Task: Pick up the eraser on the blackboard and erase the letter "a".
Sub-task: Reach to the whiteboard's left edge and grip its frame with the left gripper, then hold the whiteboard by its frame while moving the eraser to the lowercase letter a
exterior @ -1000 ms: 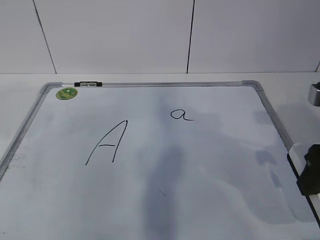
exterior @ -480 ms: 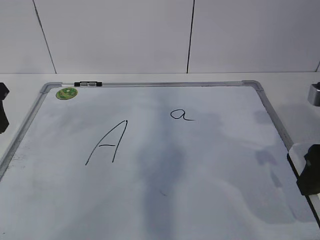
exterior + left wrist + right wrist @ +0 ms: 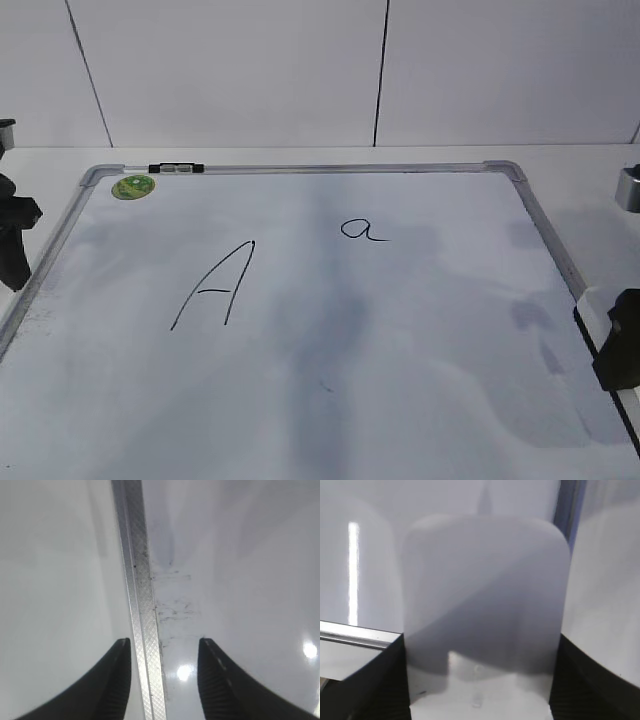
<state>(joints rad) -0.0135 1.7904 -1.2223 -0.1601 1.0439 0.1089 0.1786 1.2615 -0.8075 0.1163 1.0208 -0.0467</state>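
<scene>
One blackboard, two written letters, one green magnet, one eraser.

White eraser, green magnet

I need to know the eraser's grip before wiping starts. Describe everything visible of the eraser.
The eraser is a white, smooth, plastic-looking block with rounded corners, its broad top facing the right wrist camera. It sits between the two dark fingers of the right hand, which press its sides. Faint raised marks show near its lower end. In the exterior view only a white sliver shows at the blackboard's right edge.
</scene>
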